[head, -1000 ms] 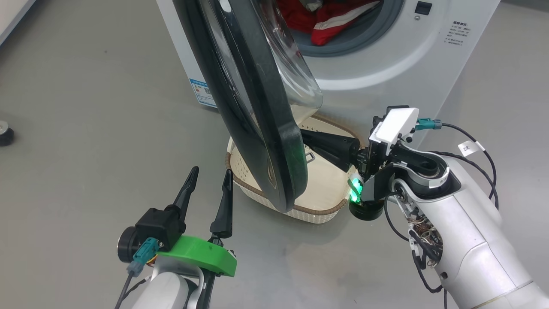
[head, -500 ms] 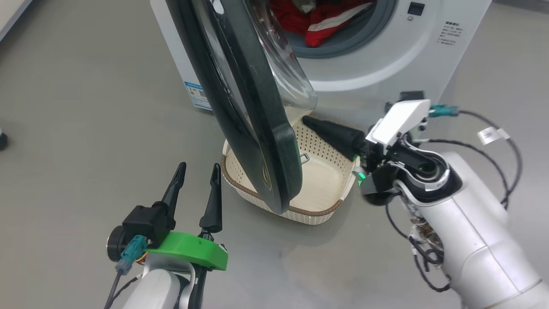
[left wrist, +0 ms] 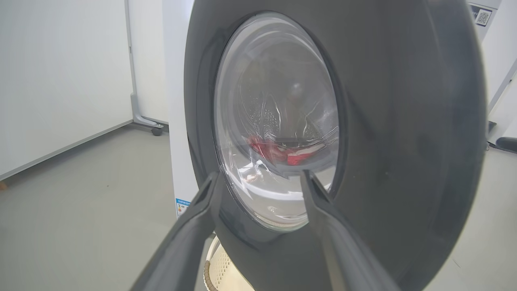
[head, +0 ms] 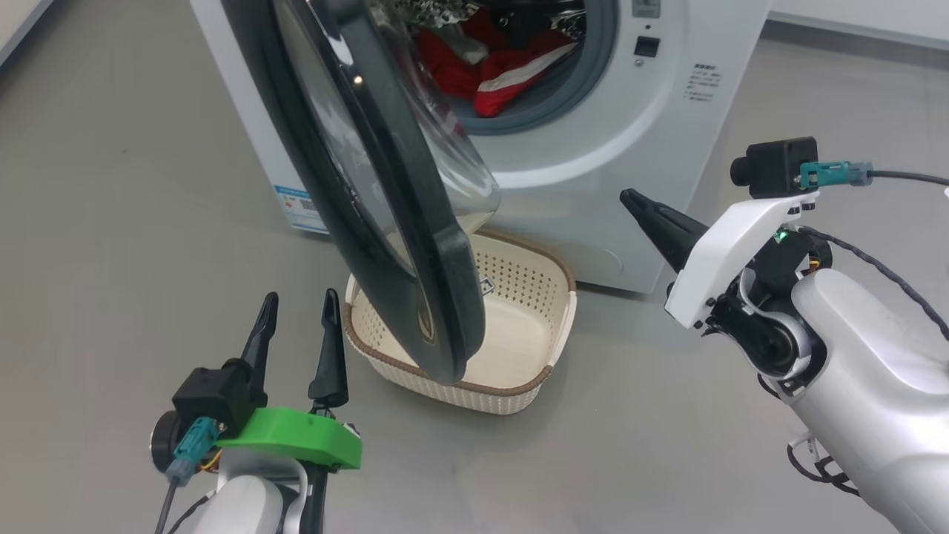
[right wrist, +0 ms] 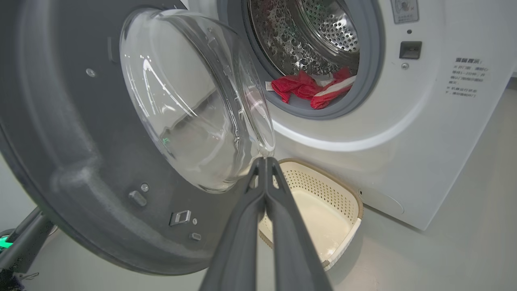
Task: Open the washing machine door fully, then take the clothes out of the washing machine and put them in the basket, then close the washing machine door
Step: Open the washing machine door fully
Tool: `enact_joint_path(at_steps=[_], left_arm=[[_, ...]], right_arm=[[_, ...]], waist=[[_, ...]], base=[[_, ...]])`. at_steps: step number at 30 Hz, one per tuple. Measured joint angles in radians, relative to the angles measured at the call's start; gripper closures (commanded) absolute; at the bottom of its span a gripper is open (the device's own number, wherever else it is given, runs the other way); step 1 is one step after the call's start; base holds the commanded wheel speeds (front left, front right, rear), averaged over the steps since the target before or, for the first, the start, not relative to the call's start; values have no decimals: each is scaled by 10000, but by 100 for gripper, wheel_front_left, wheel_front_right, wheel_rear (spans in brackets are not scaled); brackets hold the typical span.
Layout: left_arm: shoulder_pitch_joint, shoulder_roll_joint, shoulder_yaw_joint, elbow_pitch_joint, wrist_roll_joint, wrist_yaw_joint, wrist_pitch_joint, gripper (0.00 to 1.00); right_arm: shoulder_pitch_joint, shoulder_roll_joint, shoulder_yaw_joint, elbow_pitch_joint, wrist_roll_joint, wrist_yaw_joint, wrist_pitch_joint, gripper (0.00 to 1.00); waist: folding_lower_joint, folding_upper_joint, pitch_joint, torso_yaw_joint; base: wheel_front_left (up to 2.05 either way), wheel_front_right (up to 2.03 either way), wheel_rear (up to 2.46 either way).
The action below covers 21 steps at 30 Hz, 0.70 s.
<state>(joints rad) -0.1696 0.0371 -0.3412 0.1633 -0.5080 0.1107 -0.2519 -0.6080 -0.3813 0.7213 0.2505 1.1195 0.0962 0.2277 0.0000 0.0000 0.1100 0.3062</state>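
Washing machine door (head: 415, 222) part-open beside basket (head: 474, 393), which sits near the washing machine (head: 630, 208), likely to catch clothes (head: 504, 74). Left jaws spread wide, empty. Right jaws pressed together, empty.

The left hand (head: 301, 295) hangs with fingers spread, empty. Just ahead and to its right the door (head: 445, 297) stands partly swung out, its lower rim above the basket (head: 535, 386). The right hand (head: 630, 199), fingers pressed together, points at the machine (head: 593, 170), apart from the door. Red clothes (head: 511, 70) lie inside, beyond both hands.
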Motion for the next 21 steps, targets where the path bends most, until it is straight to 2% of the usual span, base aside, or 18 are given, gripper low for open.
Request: enact_joint_path(at_steps=[5, 7, 10, 18, 21], left_arm=[[277, 4, 217, 6, 69, 0, 0, 0], [357, 4, 257, 6, 73, 0, 0, 0], [492, 6, 301, 8, 82, 0, 0, 0], [796, 10, 449, 0, 203, 0, 0, 0], [895, 10, 474, -2, 261, -2, 0, 0]], right_arm=[[64, -284, 548, -224, -1511, -29, -941, 100], [160, -481, 696, -255, -2111, -184, -1294, 100], [506, -756, 706, -238, -2690, -600, -1843, 100], [1748, -972, 159, -109, -3060, -1950, -3229, 100], [2281, -1012, -81, -82, -3066, -2132, -3714, 100]], waist=[[0, 0, -275, -354], [0, 0, -379, -494], [0, 0, -527, -690], [0, 0, -821, -1171], [0, 0, -901, -1313]], base=[[0, 0, 0], [0, 0, 0], [0, 0, 0], [0, 0, 0], [0, 0, 0]])
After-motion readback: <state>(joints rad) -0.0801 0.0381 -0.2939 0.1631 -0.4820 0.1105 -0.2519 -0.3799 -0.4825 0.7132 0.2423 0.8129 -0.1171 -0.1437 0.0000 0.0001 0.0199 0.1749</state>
